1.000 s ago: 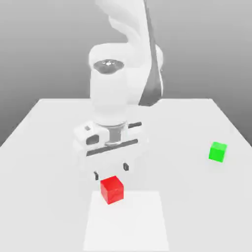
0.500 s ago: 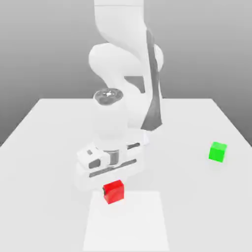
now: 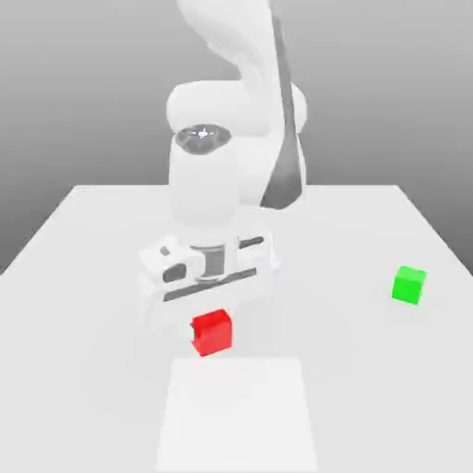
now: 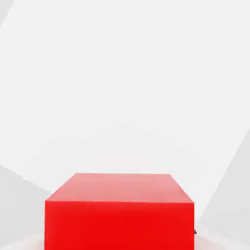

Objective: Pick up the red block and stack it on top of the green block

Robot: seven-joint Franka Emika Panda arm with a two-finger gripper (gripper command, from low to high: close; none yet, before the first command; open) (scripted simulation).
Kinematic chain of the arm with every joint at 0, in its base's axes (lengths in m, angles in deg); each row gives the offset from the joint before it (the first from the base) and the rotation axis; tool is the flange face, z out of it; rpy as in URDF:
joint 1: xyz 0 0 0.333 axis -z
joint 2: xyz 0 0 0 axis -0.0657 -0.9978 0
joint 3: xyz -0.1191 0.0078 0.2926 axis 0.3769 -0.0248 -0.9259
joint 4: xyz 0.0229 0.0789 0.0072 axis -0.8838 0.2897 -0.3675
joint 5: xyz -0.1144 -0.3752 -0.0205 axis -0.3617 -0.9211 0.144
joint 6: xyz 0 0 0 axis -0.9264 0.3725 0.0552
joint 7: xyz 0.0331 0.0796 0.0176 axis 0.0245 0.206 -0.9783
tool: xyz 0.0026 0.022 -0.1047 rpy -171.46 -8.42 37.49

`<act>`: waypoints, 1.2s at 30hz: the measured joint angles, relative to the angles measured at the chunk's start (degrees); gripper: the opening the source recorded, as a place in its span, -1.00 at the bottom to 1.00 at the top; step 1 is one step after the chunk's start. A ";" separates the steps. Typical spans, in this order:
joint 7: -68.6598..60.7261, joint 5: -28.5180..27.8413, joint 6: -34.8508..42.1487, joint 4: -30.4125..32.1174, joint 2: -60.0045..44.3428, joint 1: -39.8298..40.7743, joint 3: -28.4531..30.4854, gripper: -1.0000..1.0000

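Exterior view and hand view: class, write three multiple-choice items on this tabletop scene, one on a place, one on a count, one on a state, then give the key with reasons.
1. Where is the green block?
A. toward the exterior view's right
B. under the gripper
C. on the red block

2. How many blocks are on the table?
A. one
B. two
C. four

3. The gripper is
A. wide open
B. shut on the red block
C. holding the green block

Key: A, it sits apart at the right; A, only the green one, as the red one is held up; B, the red block sits directly beneath the hand.
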 joint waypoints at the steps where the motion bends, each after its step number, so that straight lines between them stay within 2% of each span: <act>1: -1.34 0.29 0.73 -0.11 0.73 -1.66 -0.83 -1.00; 12: -21.95 6.00 6.66 -2.65 5.23 -27.47 -13.44 -1.00; 23: -41.87 11.24 9.67 -4.87 5.21 -53.19 -25.97 -1.00; 36: -35.96 1.34 5.82 -6.50 -0.78 -50.02 -28.44 -1.00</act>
